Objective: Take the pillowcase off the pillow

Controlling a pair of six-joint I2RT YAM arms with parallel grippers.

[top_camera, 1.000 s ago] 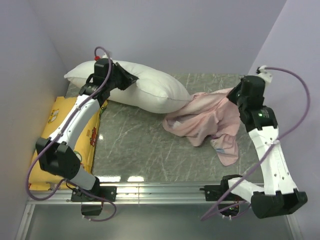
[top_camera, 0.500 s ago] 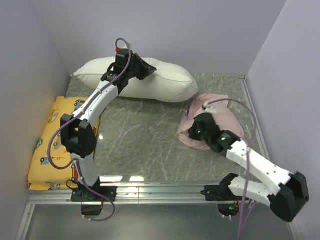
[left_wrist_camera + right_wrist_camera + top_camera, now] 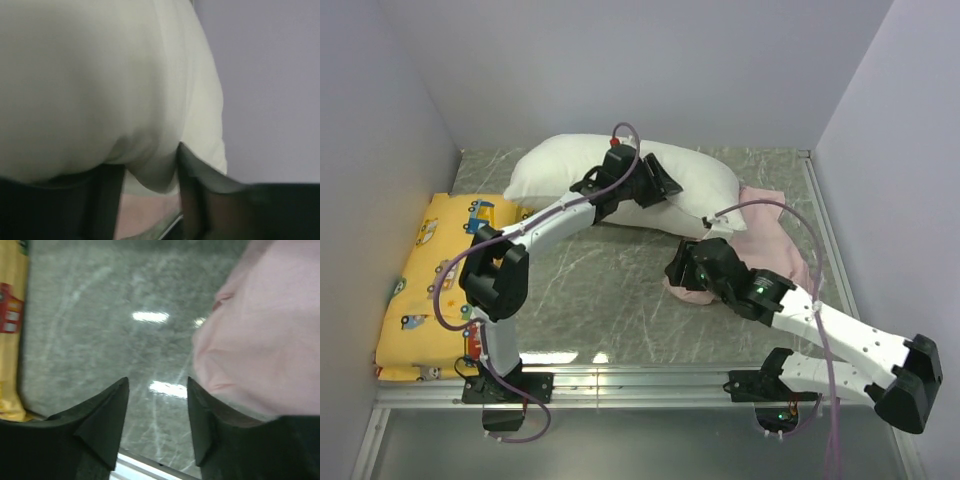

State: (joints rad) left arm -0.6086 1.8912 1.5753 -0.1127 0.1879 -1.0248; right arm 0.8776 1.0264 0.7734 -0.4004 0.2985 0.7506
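The left end effector [image 3: 658, 190], opening at the pillow [image 3: 705, 178], has dragged it rightward along the back of the counter [image 3: 590, 285]. The right end effector [image 3: 157, 425], spread wide and empty, now sits beside the bunched pillowcase [image 3: 772, 245].

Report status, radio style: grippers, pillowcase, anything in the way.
Left gripper opening at pillow. Right gripper open, empty, beside pillowcase. Pillowcase off, heaped right of pillow. Nothing blocking.

The grey marbled table [image 3: 590, 285] carries a plump white pillow [image 3: 705, 185] at upper centre of the frame. A crumpled pale pink pillowcase [image 3: 772, 245] lies right of centre, just beside it. A yellow pillow [image 3: 425, 290] lies along the left edge.
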